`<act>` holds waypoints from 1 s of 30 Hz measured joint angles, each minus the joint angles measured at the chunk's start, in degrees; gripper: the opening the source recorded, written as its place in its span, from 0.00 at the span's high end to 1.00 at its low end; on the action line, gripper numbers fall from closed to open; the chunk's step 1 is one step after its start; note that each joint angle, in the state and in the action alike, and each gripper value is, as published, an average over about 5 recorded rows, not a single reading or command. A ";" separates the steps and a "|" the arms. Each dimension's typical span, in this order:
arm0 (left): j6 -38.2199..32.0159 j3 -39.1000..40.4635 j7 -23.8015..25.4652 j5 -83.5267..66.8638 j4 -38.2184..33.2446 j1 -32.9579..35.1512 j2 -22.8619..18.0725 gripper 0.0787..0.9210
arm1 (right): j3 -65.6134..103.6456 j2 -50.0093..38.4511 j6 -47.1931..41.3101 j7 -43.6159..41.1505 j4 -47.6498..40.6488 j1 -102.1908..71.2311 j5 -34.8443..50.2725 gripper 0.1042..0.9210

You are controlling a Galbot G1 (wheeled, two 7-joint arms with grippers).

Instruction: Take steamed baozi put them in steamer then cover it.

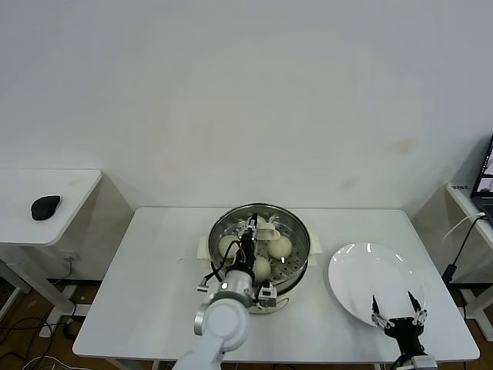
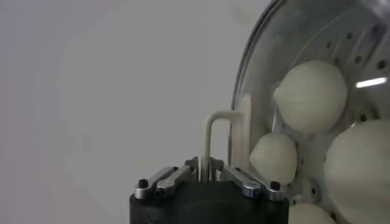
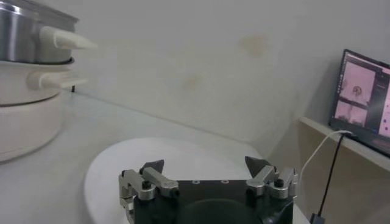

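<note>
One left hand [image 2: 206, 173] grips the cover [image 1: 259, 235] handle, seemingly level.

The head view looks down from above on the whole bench [image 1: 154, 270]. The left wrist view sits close against the steamer [image 2: 317, 73], facing its inside. The right wrist view looks low across the plate [image 3: 183, 158], sharing the steamer's side.

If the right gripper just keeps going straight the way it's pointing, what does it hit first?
Probably the white plate: the open right gripper hovers over its near edge. If it clears that, the wall beyond; depth is unclear.
</note>
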 measured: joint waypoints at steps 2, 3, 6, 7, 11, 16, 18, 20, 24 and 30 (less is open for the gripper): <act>-0.14 -0.06 -0.20 -0.41 -0.99 0.64 0.46 0.57 | -0.01 0.01 0.01 0.00 0.11 -0.10 -0.03 0.12; -0.21 -0.08 -0.31 -0.66 -1.57 1.02 0.73 0.54 | -0.01 0.01 0.01 0.00 0.16 -0.16 -0.04 0.12; -0.28 -0.01 -0.69 -1.83 -3.91 2.48 1.74 0.43 | 0.04 -0.01 0.04 -0.01 0.22 -0.33 -0.05 0.12; -0.27 0.00 -0.86 -2.40 -4.90 3.09 2.16 0.39 | 0.07 -0.04 0.05 -0.02 0.22 -0.37 -0.04 0.12; -0.39 -0.72 -1.80 -5.54 -9.80 6.24 4.12 0.26 | 0.15 -0.40 0.14 -0.03 0.31 -0.64 0.18 0.12; -0.73 -3.30 -4.17 -13.00 -17.23 12.62 7.16 0.13 | 0.35 -1.23 0.61 -0.18 0.60 -1.20 1.03 0.12; -1.44 -5.10 -6.20 -17.96 -19.73 15.80 8.54 0.12 | 0.30 -1.60 0.96 -0.20 0.73 -1.32 1.56 0.12; -3.07 -7.67 -8.96 -24.25 -21.44 19.13 9.75 0.12 | 0.05 -2.01 1.39 -0.20 0.99 -1.47 2.26 0.12; -8.19 -14.02 -15.25 -39.17 -22.74 25.57 11.36 0.12 | -0.85 -2.95 2.26 -0.11 1.65 -1.97 3.96 0.12; -15.58 -21.29 -22.26 -62.12 -22.84 34.44 12.32 0.12 | -3.38 -5.16 3.02 -0.03 3.02 -3.79 7.73 0.12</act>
